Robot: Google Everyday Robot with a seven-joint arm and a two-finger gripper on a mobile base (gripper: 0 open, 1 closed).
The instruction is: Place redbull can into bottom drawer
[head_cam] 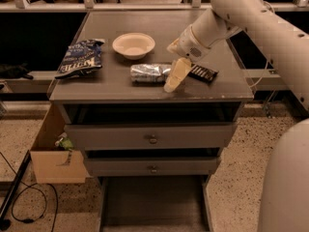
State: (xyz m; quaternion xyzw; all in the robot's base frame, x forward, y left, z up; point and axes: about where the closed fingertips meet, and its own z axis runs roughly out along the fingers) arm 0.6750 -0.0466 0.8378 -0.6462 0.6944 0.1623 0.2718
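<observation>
The redbull can (pixel 148 73) lies on its side on the cabinet top, near the front edge, silver and shiny. My gripper (pixel 175 75) hangs from the white arm and reaches down just at the can's right end, touching or nearly touching it. The flat dark candy bar (pixel 203 72) lies just right of the gripper. The bottom drawer (pixel 153 204) is pulled out below, a shallow tray with a dark floor and nothing in it.
A blue chip bag (pixel 80 58) lies at the left of the top and a pale bowl (pixel 133 45) stands behind the can. The two upper drawers (pixel 152 138) are shut. A cardboard box (pixel 50 154) stands at the cabinet's left, with cables on the floor.
</observation>
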